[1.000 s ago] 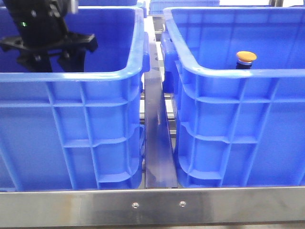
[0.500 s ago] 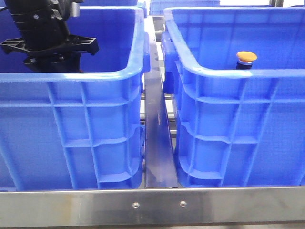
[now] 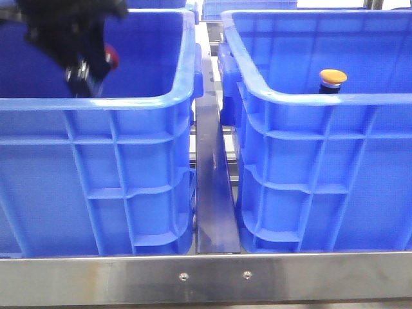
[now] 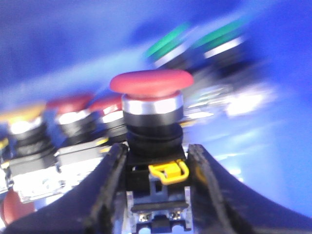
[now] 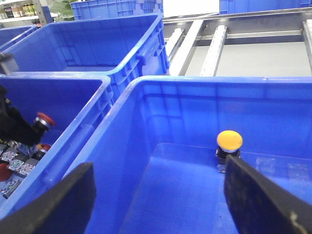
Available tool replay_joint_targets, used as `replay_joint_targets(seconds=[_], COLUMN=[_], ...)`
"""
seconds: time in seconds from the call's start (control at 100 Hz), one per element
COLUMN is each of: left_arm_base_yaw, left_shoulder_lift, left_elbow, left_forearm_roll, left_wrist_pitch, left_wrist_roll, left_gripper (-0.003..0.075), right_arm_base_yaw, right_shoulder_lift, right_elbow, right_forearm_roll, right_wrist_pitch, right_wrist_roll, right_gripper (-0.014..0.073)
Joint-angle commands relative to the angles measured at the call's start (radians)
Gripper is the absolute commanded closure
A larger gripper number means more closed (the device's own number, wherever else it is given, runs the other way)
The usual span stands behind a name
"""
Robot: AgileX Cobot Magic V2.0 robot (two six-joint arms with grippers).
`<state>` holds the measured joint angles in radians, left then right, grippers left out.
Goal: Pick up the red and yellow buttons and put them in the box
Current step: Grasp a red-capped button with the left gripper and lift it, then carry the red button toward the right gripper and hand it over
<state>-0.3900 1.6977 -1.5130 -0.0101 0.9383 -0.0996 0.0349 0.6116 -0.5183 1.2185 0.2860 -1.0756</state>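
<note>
My left gripper (image 3: 87, 67) is shut on the red button (image 3: 111, 56) and holds it tilted above the left crate's floor. In the left wrist view the gripper (image 4: 156, 153) clamps the button's black body under its red cap (image 4: 151, 84). It also shows in the right wrist view (image 5: 44, 119). The yellow button (image 3: 333, 78) stands upright on the floor of the box (image 3: 322, 98), the right crate. My right gripper (image 5: 161, 195) is open and empty above the box (image 5: 219, 80), with the yellow button (image 5: 229, 140) by one finger. It is out of the front view.
The twin blue crate (image 3: 96, 103) on the left holds several more push buttons, red (image 4: 73, 105), yellow (image 4: 22, 114) and green (image 4: 168, 44). A metal rail (image 3: 212, 180) runs between the crates. More blue crates (image 5: 87, 39) and roller tracks stand behind.
My left gripper dipped into the left crate, closed, and has come up with the red button in it. The yellow button has not moved.
</note>
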Motion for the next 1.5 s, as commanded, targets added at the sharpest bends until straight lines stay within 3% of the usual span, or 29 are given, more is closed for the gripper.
replay_joint_targets(seconds=[0.0,0.33,0.68,0.93,1.08,1.29,1.49], left_arm_base_yaw=[-0.029,-0.138,-0.265,-0.353,-0.357,-0.357,-0.357], left_shoulder_lift=[-0.096,-0.227,-0.245,-0.243,-0.243,-0.243,-0.243], left_elbow=[-0.026,-0.022,-0.022,-0.022,-0.022,-0.022,-0.022], left_forearm_roll=[-0.008,-0.062,-0.331,-0.337,-0.337,-0.337,-0.337], left_wrist_pitch=[-0.053,-0.057,0.023,0.025,0.023,0.022,0.021], left_wrist_roll=[-0.011,0.035,0.316,0.358,0.358,0.358,0.358], left_gripper=[0.0680,0.0680,0.0680,0.0680,0.0680,0.0680,0.0680], right_arm_base_yaw=[-0.004,-0.004,-0.004,-0.004,-0.004,-0.004,-0.004], right_shoulder_lift=[-0.003,-0.003,-0.003,-0.003,0.012,0.130,0.327], right_elbow=[-0.026,-0.026,-0.026,-0.026,-0.031,-0.105,-0.239], right_forearm_roll=[0.016,0.016,0.016,0.020,0.115,0.241,0.294], right_wrist_pitch=[-0.021,-0.021,-0.021,-0.022,0.001,0.208,0.460], right_wrist_roll=[-0.010,-0.010,-0.010,-0.010,-0.010,0.101,0.321], right_gripper=[0.0027,0.0027,0.0027,0.0027,0.0027,0.0027,0.0027])
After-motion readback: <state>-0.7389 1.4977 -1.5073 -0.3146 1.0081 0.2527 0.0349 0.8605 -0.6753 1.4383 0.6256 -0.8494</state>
